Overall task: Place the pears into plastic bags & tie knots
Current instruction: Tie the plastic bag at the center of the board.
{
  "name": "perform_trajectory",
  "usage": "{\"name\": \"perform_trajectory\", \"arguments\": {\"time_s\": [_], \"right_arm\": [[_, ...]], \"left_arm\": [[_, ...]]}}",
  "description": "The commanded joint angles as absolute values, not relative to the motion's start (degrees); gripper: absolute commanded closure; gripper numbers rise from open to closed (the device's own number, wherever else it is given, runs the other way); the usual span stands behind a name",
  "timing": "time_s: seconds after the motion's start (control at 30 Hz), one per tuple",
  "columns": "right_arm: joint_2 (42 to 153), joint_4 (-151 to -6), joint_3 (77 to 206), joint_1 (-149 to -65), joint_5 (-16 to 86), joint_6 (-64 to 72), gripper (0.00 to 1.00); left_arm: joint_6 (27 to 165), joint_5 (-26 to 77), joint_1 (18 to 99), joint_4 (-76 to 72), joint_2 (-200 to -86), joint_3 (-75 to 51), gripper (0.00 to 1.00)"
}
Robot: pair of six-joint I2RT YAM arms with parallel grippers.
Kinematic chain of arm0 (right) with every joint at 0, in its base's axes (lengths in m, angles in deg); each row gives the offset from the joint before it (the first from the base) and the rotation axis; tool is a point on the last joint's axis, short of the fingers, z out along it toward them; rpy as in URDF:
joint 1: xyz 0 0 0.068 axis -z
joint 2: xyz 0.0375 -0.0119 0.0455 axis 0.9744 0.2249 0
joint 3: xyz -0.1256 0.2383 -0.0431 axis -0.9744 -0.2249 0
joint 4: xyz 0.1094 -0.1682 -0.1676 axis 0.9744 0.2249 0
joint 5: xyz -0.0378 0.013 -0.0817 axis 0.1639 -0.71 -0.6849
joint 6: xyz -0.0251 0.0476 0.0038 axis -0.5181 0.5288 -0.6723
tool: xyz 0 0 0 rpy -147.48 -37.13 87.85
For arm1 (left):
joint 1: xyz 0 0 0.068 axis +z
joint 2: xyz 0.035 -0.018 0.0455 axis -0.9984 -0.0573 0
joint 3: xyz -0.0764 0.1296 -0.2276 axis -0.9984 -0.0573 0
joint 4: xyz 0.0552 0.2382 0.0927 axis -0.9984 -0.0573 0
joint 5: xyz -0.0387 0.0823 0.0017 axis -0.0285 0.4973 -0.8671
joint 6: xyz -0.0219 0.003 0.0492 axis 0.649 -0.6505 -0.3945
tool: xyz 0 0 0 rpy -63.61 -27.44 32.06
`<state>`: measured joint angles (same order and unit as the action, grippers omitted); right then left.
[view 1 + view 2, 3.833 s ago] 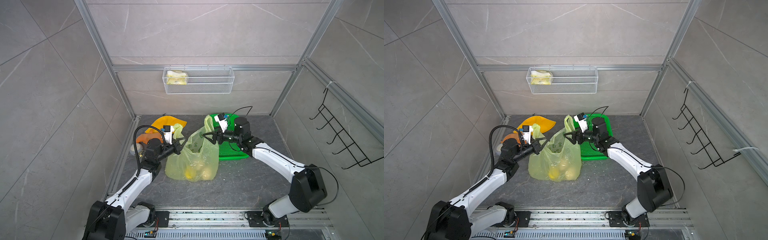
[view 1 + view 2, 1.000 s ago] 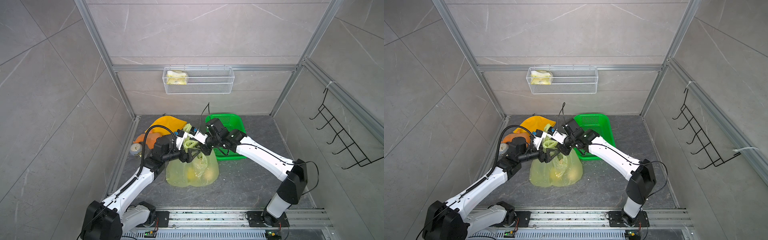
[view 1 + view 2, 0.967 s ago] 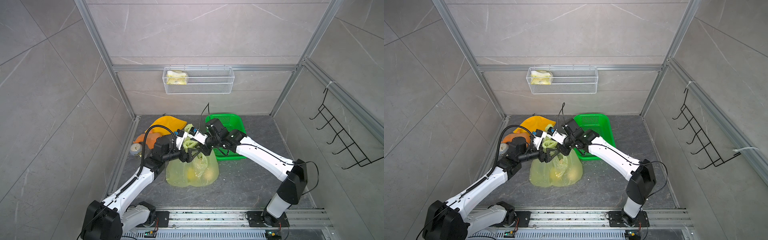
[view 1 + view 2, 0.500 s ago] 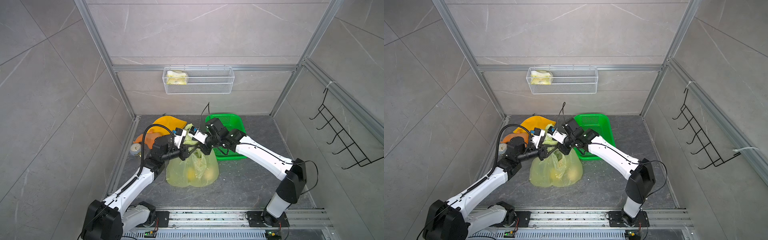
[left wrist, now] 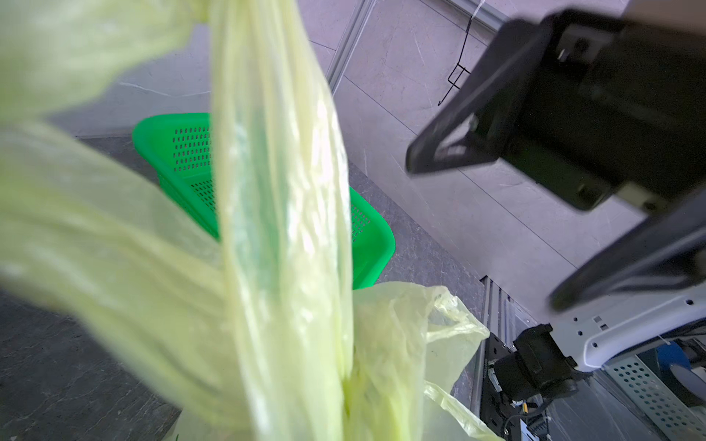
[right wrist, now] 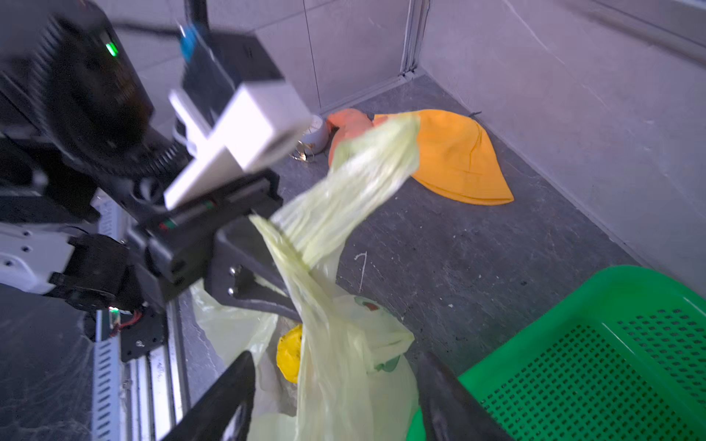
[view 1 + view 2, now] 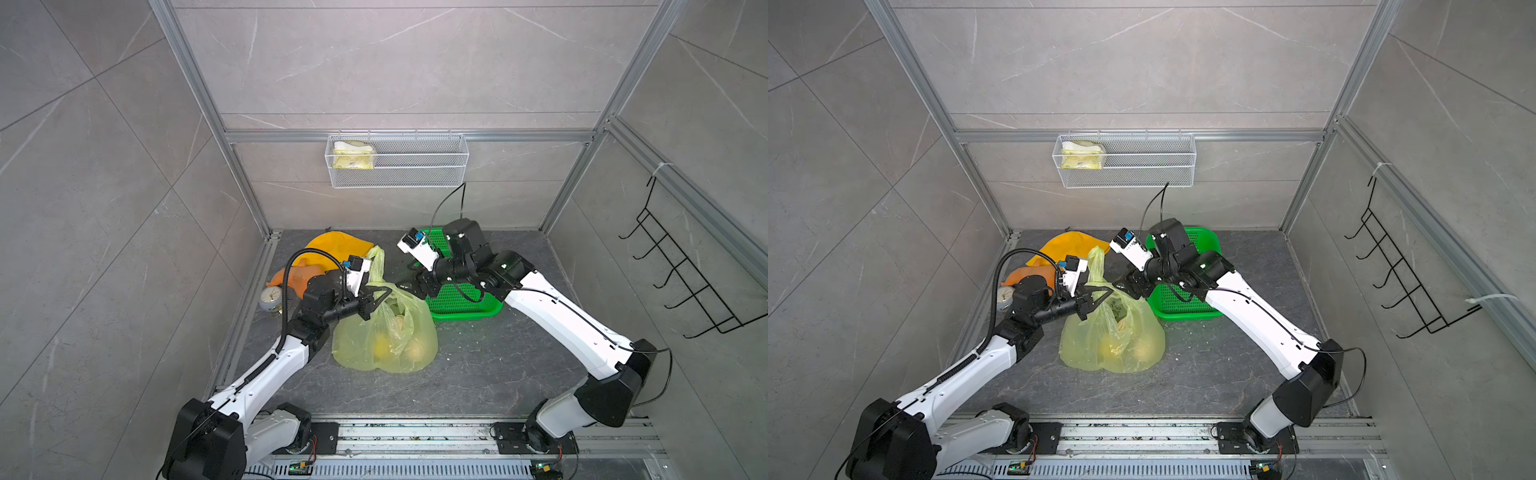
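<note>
The translucent yellow-green plastic bag sits on the grey floor with the pears inside: a yellow one and two pale ones. My left gripper is shut on a handle strap whose loose end sticks up. In the left wrist view the straps cross and hide the jaws; I cannot tell whether they form knots. My right gripper stands open just right of the bag top, with nothing between its fingers.
A green perforated basket lies under the right arm. An orange-yellow cloth, an orange gourd and a small clock lie behind the left arm. The back wall carries a wire shelf, the right wall a hook rack.
My left gripper has shut on the handle strap. My right gripper is opening again, has let the strap go and drawn back a little toward the green basket.
</note>
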<state>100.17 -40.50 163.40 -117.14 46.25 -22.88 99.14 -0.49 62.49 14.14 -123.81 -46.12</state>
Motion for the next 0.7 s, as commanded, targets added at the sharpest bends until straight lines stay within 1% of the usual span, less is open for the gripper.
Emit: {"name": "perform_trajectory", "arguments": {"time_s": [0.0, 0.13, 0.33, 0.37, 0.4, 0.43, 0.47, 0.5, 0.57, 0.6, 0.67], "right_arm": [[106.28, -39.21, 172.43, -117.32, 52.59, -16.97, 0.29], [113.76, -37.00, 181.10, -117.31, 53.29, -14.90, 0.28], [121.22, -36.23, 187.21, -117.17, 54.98, -12.70, 0.31], [122.49, -35.96, 188.69, -117.17, 56.59, -12.23, 0.37], [123.65, -35.56, 190.22, -117.04, 58.48, -11.86, 0.49], [125.01, -34.61, 192.48, -116.80, 60.98, -11.44, 0.77], [125.55, -33.78, 193.60, -116.29, 62.77, -11.30, 0.93], [125.25, -33.74, 193.83, -115.55, 63.69, -10.41, 1.00], [120.74, -39.30, 187.73, -114.37, 61.97, -7.37, 1.00], [117.08, -43.88, 182.53, -113.98, 58.69, -5.36, 1.00], [110.65, -47.88, 175.59, -113.32, 53.94, -3.05, 1.00]], "left_arm": [[99.05, -4.06, 62.54, 17.50, -122.32, -45.84, 1.00], [99.52, -4.89, 62.47, 17.41, -121.88, -45.93, 1.00], [99.80, -5.32, 62.50, 16.93, -121.30, -46.01, 1.00], [100.01, -5.34, 62.46, 17.10, -121.47, -46.06, 1.00], [100.20, -5.25, 62.46, 17.35, -121.60, -46.12, 1.00], [100.80, -4.97, 62.51, 18.06, -121.82, -46.37, 1.00], [101.29, -4.31, 62.42, 18.52, -121.87, -46.65, 1.00], [102.10, -3.12, 62.46, 19.22, -121.94, -46.89, 1.00], [103.83, 0.82, 62.50, 20.15, -121.71, -47.73, 1.00], [105.15, 3.55, 62.48, 21.96, -121.41, -48.80, 1.00], [107.24, 7.52, 62.48, 25.84, -120.67, -51.22, 1.00]]}}
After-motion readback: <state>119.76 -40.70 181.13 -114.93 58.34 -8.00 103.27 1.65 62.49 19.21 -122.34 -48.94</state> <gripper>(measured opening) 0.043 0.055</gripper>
